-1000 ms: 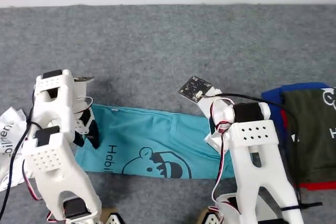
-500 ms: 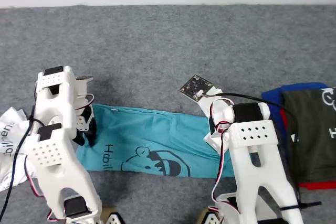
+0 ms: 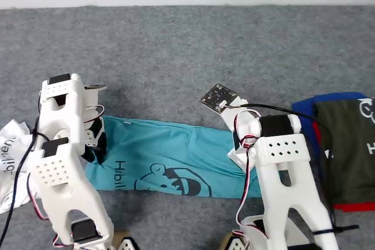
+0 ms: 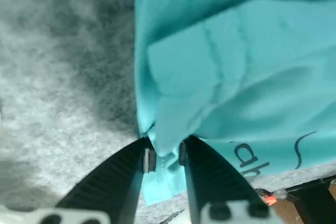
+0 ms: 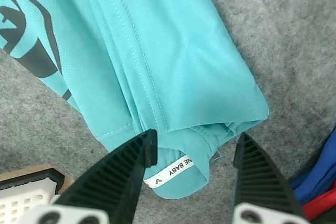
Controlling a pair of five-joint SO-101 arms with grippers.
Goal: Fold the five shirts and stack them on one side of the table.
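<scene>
The left gripper [image 4: 164,153] is clamped on one end of the folded teal fabric shirt [image 3: 170,162] and the right gripper [image 5: 197,145], jaws apart, straddles its other end, the shirt's long axis lying crosswise between both arms on the grey felt table [image 3: 176,57].

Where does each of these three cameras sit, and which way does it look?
High view: fixed above, looking down on the table; both white arms show, teal shirt between.
Left wrist view: on the left arm, looking along the left gripper, shut on the shirt's edge.
Right wrist view: on the right arm, looking past the open right gripper at the shirt's labelled end.
All share the teal shirt.
</scene>
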